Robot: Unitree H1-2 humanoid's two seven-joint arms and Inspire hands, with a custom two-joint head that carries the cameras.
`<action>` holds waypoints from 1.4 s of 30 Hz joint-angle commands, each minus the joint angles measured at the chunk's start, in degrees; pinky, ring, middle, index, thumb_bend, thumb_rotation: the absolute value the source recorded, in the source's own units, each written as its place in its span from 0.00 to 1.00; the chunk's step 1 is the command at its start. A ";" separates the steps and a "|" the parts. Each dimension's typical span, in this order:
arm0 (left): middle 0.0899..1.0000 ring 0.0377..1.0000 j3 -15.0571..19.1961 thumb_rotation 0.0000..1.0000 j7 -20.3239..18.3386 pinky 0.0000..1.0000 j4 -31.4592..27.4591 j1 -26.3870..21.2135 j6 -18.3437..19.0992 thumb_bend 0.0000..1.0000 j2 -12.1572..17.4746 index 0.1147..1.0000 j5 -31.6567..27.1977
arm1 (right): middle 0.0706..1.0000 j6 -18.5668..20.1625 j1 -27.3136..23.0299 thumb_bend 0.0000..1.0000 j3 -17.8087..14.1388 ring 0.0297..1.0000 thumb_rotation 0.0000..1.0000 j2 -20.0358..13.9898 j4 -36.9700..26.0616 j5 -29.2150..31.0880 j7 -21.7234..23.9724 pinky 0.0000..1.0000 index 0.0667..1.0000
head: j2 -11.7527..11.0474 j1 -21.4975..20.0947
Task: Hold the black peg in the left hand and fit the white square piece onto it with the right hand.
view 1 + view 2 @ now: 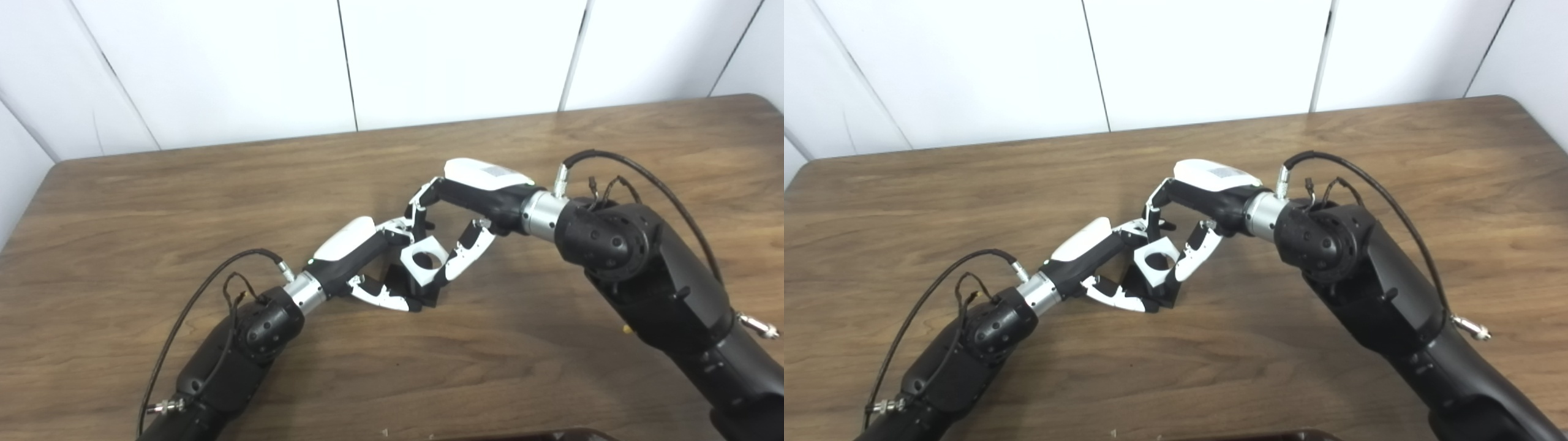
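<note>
The white square piece (pixel 424 260), pinched in the right hand (pixel 465 211), meets the black peg (pixel 411 286) clasped by the left hand (pixel 361 263) above the worktop (pixel 184 202); fitting appears underway, needing alignment and a push

- Wooden tabletop (pixel 184 202), brown with visible grain, rounded far corners.
- White wall panels (pixel 459 55) behind it, dark seams between them.
- Dark object (pixel 1249 436) at the bottom edge, unclear.

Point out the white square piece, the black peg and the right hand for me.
white square piece (pixel 425 252), left eye view, on its white top face beside the hole.
black peg (pixel 411 285), left eye view, on its dark side.
right hand (pixel 1206 184), right eye view, on its white back.
</note>
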 commanded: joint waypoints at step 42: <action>0.90 0.93 -3.61 0.07 -4.83 0.87 -1.92 5.10 8.62 0.52 1.72 0.42 5.29 | 0.76 -7.18 0.12 0.52 -1.30 0.88 0.14 1.44 4.37 -2.14 -4.29 0.89 0.44 | 1.51 0.82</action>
